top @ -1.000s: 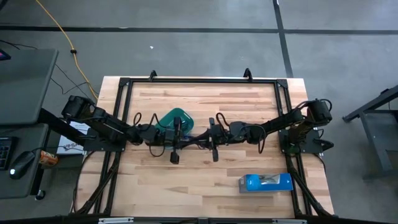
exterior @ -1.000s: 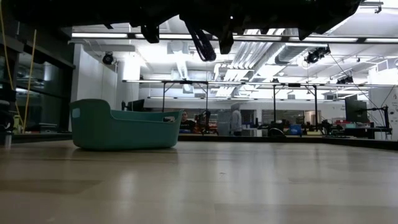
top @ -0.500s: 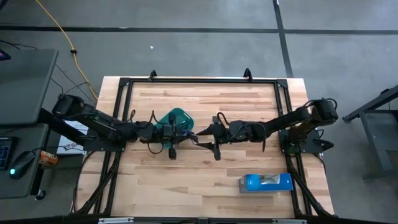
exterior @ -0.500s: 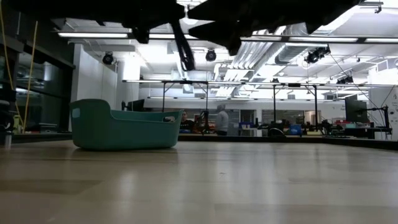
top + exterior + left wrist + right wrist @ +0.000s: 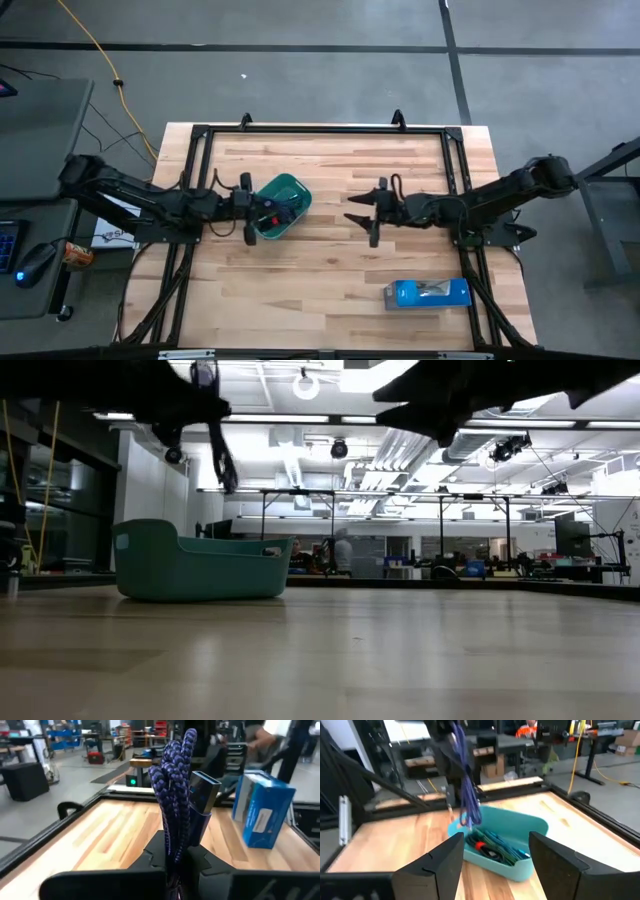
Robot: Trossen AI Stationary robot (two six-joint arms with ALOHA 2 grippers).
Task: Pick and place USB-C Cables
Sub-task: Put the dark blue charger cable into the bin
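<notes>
A dark blue-purple USB-C cable bundle [image 5: 176, 795] [image 5: 465, 790] hangs over the left end of the teal tray [image 5: 283, 190] [image 5: 520, 865], with my left gripper [image 5: 250, 215] [image 5: 175, 857] shut on it. Its plug [image 5: 204, 792] shows beside the braided loops. More bundled cables [image 5: 496, 847], green among them, lie on the tray's floor. My right gripper [image 5: 362, 224] [image 5: 495, 865] stands open to the right of the tray, above the table's middle, with nothing between its fingers. My left gripper pinches the coiled blue-purple cable between its two fingers, at one end of the bundle [image 5: 174, 842]. The fingers come from the table's left, nearly level. The bundle reaches out past the fingertips and hangs clear, its lower end [image 5: 471, 820] just above the tray's rim.
A bright blue box [image 5: 427, 292] [image 5: 262, 812] lies near the table's front right. A black frame [image 5: 320, 130] runs round the wooden tabletop. Bare wood lies between the tray and the box. People and benches show in the room beyond.
My right gripper has opened, let go of the cable and drawn back toward the table's right edge. My left gripper, still shut on the blue-purple cable, has carried it a short way leftward to over the tray's left end.
</notes>
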